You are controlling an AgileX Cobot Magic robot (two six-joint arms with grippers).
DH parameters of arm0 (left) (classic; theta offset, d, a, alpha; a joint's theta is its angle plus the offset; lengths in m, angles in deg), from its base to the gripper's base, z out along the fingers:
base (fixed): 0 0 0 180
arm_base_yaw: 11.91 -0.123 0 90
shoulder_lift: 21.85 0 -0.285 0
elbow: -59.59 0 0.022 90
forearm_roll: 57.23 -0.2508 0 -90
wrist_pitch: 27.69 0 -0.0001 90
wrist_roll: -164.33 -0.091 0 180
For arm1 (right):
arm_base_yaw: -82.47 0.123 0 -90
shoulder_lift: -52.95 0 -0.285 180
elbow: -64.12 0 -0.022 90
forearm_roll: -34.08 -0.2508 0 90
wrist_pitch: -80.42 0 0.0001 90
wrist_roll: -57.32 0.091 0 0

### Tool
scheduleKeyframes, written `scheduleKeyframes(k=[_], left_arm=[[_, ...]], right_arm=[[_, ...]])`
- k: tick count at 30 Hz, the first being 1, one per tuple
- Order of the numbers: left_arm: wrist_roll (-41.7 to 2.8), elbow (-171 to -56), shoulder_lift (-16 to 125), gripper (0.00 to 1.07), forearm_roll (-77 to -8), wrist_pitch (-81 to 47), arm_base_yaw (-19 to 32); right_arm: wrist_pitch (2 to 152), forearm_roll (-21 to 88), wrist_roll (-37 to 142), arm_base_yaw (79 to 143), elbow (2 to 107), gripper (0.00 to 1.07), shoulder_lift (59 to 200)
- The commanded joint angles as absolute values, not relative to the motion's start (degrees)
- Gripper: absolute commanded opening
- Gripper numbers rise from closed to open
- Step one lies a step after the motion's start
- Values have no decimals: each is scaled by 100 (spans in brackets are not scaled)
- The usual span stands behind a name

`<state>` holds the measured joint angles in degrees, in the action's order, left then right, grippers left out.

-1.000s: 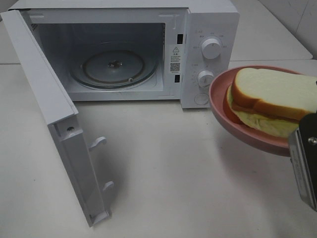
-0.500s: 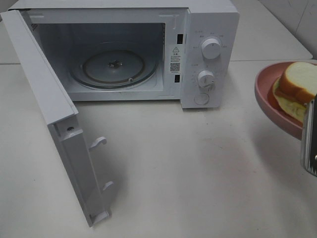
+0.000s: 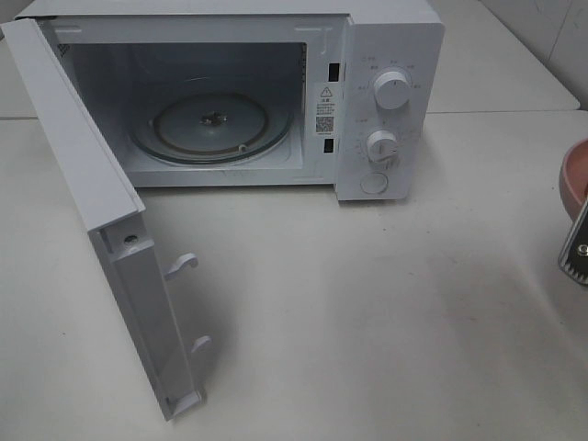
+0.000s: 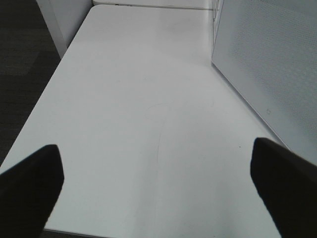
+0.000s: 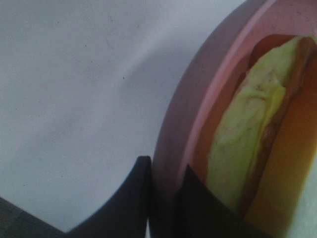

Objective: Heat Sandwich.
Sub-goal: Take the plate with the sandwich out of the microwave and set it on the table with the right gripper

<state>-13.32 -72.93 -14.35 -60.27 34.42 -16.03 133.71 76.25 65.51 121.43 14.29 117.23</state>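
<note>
In the right wrist view the sandwich [image 5: 247, 148], white bread with a yellowish-green filling, lies in the round pink plate [image 5: 198, 109]. My right gripper [image 5: 164, 167] is shut on the plate's rim, one finger on each side. In the high view only a sliver of the plate [image 3: 578, 175] and of the right gripper [image 3: 577, 246] show at the far right edge; the sandwich is out of that view. The white microwave [image 3: 386, 55] stands at the back with its door [image 3: 101, 211] swung open to the left. My left gripper [image 4: 158, 188] is open and empty over the table.
The glass turntable [image 3: 209, 124] lies bare inside the microwave cavity. Two knobs [image 3: 392, 90] and a button sit on the microwave's right panel. The open door juts toward the front left. The white table [image 3: 367, 303] spreads in front of the microwave.
My right gripper has carried the plate and sandwich to the right, from beside the microwave's panel to almost out of the high view. The microwave and door have not moved.
</note>
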Motion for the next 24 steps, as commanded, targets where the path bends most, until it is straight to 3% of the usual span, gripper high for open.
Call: scheduleKeyframes(k=[1,24], left_arm=[[-1332,-7281,-1526,98,-5998,3356,-1632],[-1332,-7281,-1526,98,-5998,3356,-1632]], right_arm=[[13399,7969,7153,12126,1480,0,12027],[13290,8026,9296,12092,2626,0,14273]])
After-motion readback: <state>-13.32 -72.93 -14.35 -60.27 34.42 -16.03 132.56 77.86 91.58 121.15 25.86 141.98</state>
